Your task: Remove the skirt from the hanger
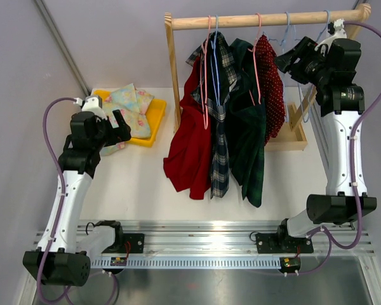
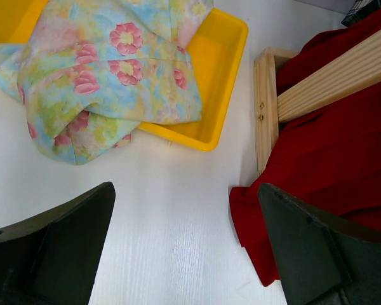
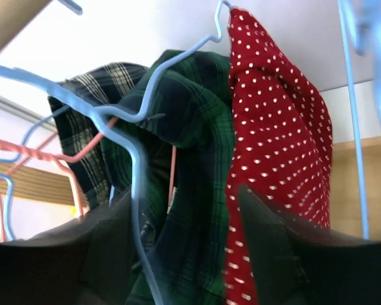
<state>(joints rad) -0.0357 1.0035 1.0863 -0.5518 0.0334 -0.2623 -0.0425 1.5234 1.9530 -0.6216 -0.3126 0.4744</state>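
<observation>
Several garments hang on hangers from a wooden rail (image 1: 267, 19): a plain red one (image 1: 189, 152), a blue-white plaid (image 1: 220, 127), a dark green plaid (image 1: 247, 140) and a red polka-dot one (image 1: 272, 82). My right gripper (image 1: 289, 63) is open, high up just right of the polka-dot garment. In the right wrist view its jaws (image 3: 184, 235) stand wide apart, with the green plaid (image 3: 197, 127) and a blue wire hanger (image 3: 136, 152) between them and the polka-dot cloth (image 3: 279, 140) by the right finger. My left gripper (image 1: 122, 127) is open and empty over the table.
A yellow tray (image 1: 153, 117) at the back left holds a floral cloth (image 1: 130, 105); both show in the left wrist view, tray (image 2: 222, 70) and cloth (image 2: 108, 70). The rack's wooden base (image 2: 264, 108) and the red hem (image 2: 330, 159) lie right of my left gripper (image 2: 184, 235). Empty blue hangers (image 1: 289, 38) hang by my right gripper.
</observation>
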